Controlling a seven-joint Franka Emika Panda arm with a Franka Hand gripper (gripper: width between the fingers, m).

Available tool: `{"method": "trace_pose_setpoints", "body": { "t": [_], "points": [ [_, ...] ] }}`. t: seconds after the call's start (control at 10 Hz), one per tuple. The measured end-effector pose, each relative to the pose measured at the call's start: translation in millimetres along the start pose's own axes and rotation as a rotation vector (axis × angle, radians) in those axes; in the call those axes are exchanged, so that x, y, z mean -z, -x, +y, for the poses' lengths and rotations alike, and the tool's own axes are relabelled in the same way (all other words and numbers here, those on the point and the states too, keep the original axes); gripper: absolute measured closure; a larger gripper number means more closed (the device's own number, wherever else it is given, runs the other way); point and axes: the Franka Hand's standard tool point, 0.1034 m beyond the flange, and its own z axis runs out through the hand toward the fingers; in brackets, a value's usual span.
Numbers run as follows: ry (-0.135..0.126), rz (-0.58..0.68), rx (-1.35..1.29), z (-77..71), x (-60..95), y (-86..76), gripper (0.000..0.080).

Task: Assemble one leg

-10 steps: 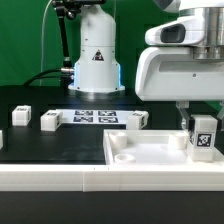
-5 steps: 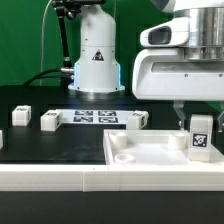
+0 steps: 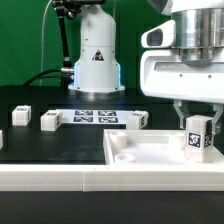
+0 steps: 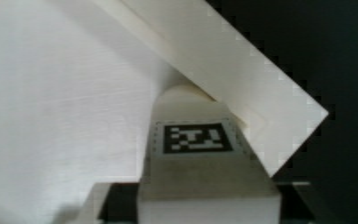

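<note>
The leg (image 3: 197,140) is held upright in the gripper (image 3: 197,128), jaws closed snugly on its sides, tag facing out, right over the corner of the white tabletop (image 3: 150,155) on the exterior view's right. Whether it's actually touching the tabletop can't be told. Three more small white blocks (image 3: 50,121) are lined up on the black table near the marker board (image 3: 92,117).

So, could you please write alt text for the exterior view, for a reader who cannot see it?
The hand holds the leg upright over the white tabletop, at its corner on the exterior view's right. Behind, on the black table, three more legs and the marker board lie in front of the arm's base.
</note>
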Motion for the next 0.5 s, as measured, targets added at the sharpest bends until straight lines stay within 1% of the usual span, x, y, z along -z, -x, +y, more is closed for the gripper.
{"method": "trace_pose_setpoints", "body": {
  "t": [0.2, 0.3, 0.5],
  "points": [
    [0.005, 0.022, -0.246, -1.0, -0.1, 5.0, 0.0508],
    [0.007, 0.034, -0.328, -0.9, 0.3, 4.0, 0.0508],
    [-0.003, 0.007, -0.371, 1.8, -0.1, -1.1, 0.0507]
  ]
}}
